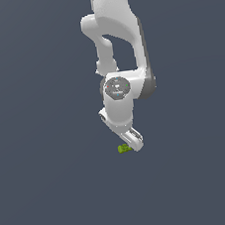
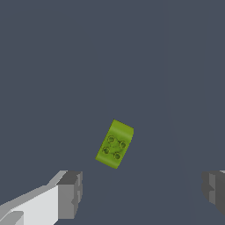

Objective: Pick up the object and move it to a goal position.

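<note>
The object (image 1: 123, 148) is a tiny yellow-green blocky lump lying on the grey surface. In the exterior view it sits right beside the lower end of my white gripper (image 1: 133, 143), partly hidden by it. In the wrist view the object (image 2: 114, 143) shows as a tilted rectangular block with round marks on its top face. My gripper (image 2: 140, 193) is open, its two grey fingertips (image 2: 70, 193) spread wide apart. The object lies ahead of the gap between them and nothing is held.
A plain dark grey surface (image 1: 44, 192) fills both views. The white arm (image 1: 118, 39) reaches down from the top of the exterior view.
</note>
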